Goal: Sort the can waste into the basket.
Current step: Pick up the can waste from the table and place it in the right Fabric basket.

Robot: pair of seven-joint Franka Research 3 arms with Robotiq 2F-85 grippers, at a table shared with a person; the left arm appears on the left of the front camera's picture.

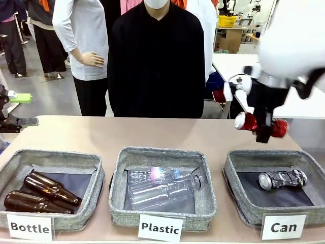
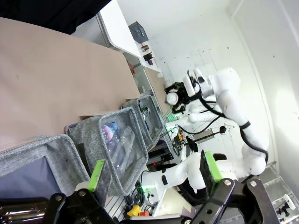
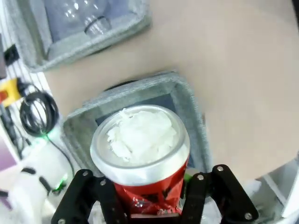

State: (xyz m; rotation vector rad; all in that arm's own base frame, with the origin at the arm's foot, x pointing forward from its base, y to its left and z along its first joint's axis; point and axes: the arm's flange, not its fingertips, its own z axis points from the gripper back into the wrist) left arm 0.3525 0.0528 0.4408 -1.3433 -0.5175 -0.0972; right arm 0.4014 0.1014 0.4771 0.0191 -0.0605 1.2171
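Note:
My right gripper [image 1: 264, 128] is shut on the crushed red can [image 1: 247, 122] and holds it lying sideways in the air, above the far rim of the grey "Can" basket [image 1: 238, 158]. The right wrist view has the can's silver end [image 3: 140, 140] between my right gripper's [image 3: 152, 198] black fingers, with the basket's corner [image 3: 184, 95] below. A black-and-silver can [image 1: 283, 179] lies on its side inside that basket. My left gripper [image 2: 154, 170] is open and holds nothing; it sits at the table's far left [image 1: 21, 109].
The middle "Plastic" basket [image 1: 118, 203] holds clear plastic bottles [image 1: 162, 185]. The left "Bottle" basket [image 1: 91, 158] holds two brown glass bottles [image 1: 43, 193]. A person in black [image 1: 157, 66] stands at the far side. Bare table [image 1: 152, 132] stretches behind the baskets.

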